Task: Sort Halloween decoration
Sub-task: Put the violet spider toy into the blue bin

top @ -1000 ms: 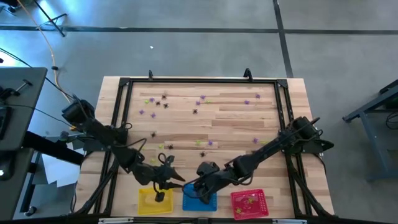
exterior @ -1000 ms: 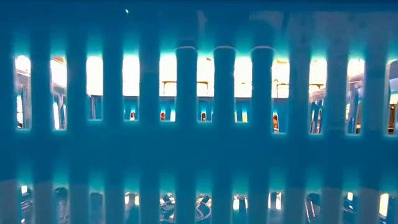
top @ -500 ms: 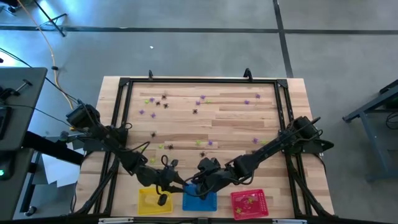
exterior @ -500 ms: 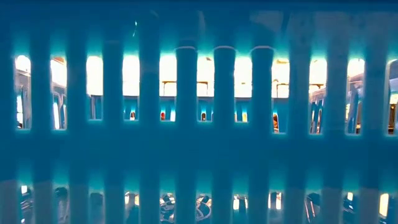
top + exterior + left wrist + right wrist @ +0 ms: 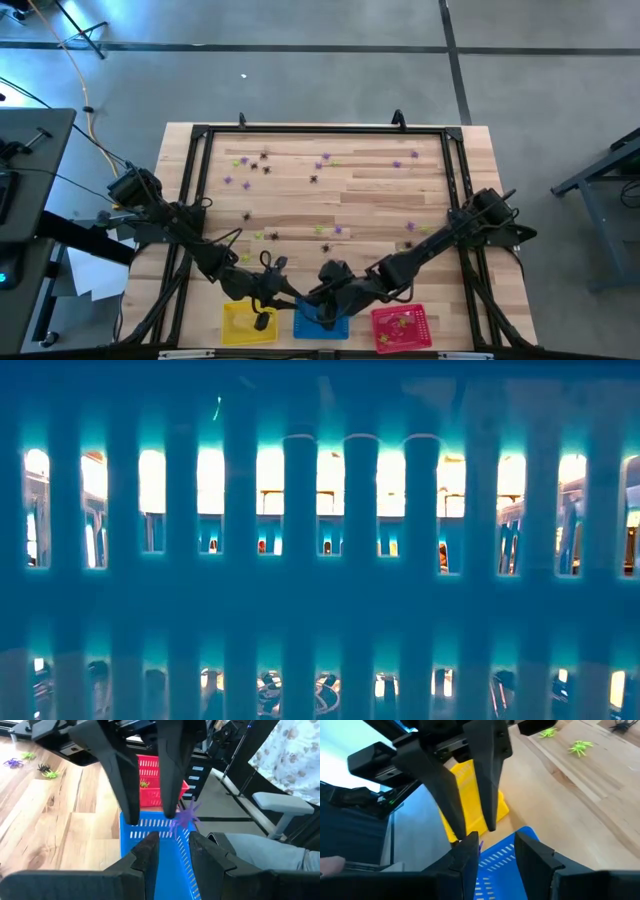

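Both grippers are positioned over the blue basket (image 5: 320, 322). A purple spider trinket (image 5: 186, 817) is seen at a fingertip of the right gripper (image 5: 149, 817), whose fingers stand apart. The left gripper (image 5: 472, 831) fingers are parted with nothing seen between them. Further trinkets (image 5: 318, 180) are scattered across the tabletop (image 5: 380, 200).

Even overhead light; low view blurred, backlit blue.
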`<action>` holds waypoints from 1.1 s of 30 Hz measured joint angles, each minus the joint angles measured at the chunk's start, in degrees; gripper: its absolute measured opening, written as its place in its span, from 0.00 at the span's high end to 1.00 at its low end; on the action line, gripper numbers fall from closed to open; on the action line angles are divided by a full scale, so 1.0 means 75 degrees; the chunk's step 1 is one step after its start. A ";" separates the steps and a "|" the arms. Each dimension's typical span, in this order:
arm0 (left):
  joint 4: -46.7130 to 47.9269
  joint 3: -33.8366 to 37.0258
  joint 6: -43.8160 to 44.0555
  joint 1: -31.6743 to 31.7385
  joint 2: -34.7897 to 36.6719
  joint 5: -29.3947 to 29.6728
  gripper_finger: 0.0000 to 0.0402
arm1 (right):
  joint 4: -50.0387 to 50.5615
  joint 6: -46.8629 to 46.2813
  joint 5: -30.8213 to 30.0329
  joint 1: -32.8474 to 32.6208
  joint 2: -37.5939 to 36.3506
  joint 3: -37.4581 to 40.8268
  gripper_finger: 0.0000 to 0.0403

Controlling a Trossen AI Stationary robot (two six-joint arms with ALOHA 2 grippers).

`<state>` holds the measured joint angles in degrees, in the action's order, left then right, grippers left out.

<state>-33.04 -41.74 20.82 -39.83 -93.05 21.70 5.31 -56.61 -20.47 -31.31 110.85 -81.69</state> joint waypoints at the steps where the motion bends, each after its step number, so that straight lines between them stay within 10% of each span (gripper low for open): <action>1: -0.0004 0.0000 -0.0001 0.0010 -0.0001 0.0000 0.76 | -0.0001 0.0006 0.0005 0.0002 0.0000 0.0000 0.70; 33: -0.0425 0.0000 0.0012 0.0229 -0.0001 -0.0403 0.58 | -0.0010 0.0349 -0.0100 0.0186 0.0006 0.0000 0.70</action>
<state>-36.22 -41.74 20.91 -38.11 -93.05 18.68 5.24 -53.99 -21.22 -29.92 110.89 -81.69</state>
